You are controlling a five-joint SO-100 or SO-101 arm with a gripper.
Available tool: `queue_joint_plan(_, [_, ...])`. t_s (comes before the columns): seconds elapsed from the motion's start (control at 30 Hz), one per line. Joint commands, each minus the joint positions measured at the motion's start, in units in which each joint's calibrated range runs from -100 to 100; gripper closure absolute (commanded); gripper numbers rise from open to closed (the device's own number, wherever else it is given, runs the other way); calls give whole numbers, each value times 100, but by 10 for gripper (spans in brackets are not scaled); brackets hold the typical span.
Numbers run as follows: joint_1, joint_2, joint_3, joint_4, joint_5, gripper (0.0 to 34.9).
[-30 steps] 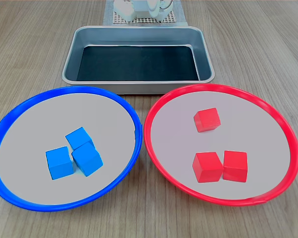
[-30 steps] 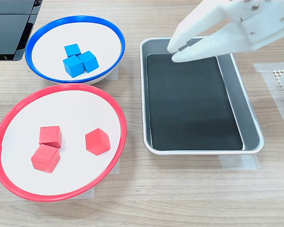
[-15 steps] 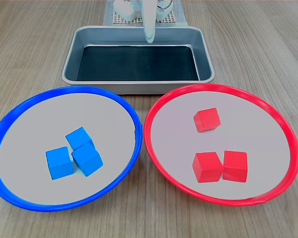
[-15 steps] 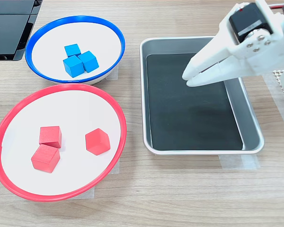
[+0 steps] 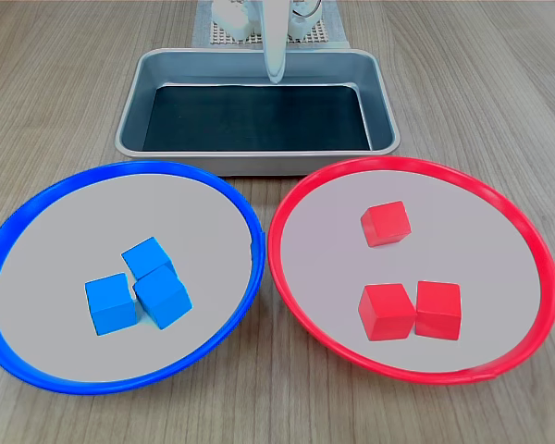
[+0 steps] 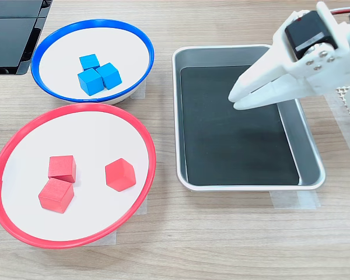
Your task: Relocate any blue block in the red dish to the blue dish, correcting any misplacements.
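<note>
No legible text, label, brand mark, number or sign appears in either exterior view.

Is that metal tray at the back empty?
Empty. The metal tray shows only its bare dark floor in both exterior views; the gripper hangs above it, holding nothing.
</note>
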Motion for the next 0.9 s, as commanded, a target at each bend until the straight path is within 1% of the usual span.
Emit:
queue_joint_plan(0.0, [108,-85,45,-26,15,349])
queue_joint_plan(0.43, [99,-145,63,-1,10,349])
queue_joint_plan(0.57, [108,-145,109,-133,24,328])
queue_joint_plan(0.6, [108,-145,145,-224,29,345])
queue_joint_plan(0.63, [108,-145,154,-257,34,349])
queue_joint_plan(0.87, [108,-145,154,-265,34,349])
